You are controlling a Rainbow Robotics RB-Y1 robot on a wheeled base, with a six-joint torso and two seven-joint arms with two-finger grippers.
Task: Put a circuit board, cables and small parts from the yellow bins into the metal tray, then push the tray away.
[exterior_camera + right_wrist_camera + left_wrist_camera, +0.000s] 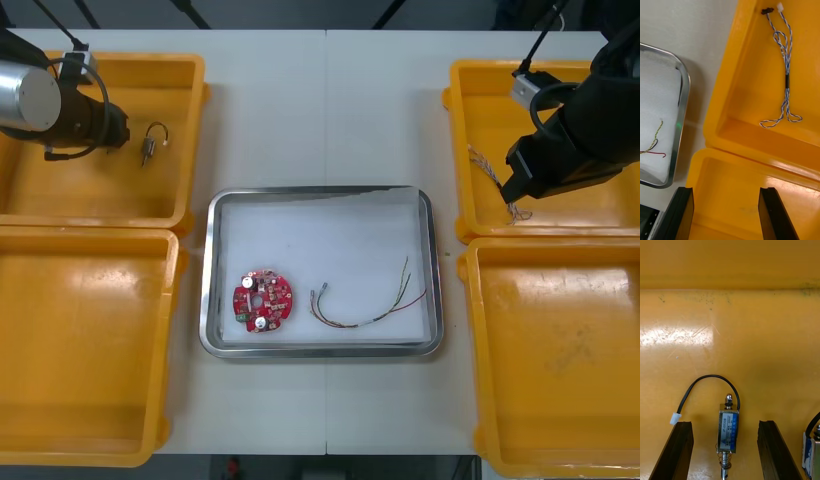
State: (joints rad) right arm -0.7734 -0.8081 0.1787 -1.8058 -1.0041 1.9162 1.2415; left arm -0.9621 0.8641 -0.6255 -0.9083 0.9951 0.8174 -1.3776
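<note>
In the left wrist view my left gripper (725,423) is open, with a small metal part (729,427) and its looped black wire lying between the fingers on the bin floor. The front view shows that gripper (122,128) in the far left yellow bin (185,80), beside the part (150,143). My right gripper (512,192) hangs open over the far right yellow bin (460,120), near a twisted blue and white cable (786,75). The metal tray (215,270) holds a round red circuit board (263,300) and a red and yellow cable (370,308).
A second small metal part (810,450) lies just outside one left finger. Two more yellow bins, the near left one (170,330) and the near right one (475,330), flank the tray. The right wrist view catches the tray's rim (682,90) beside the bins.
</note>
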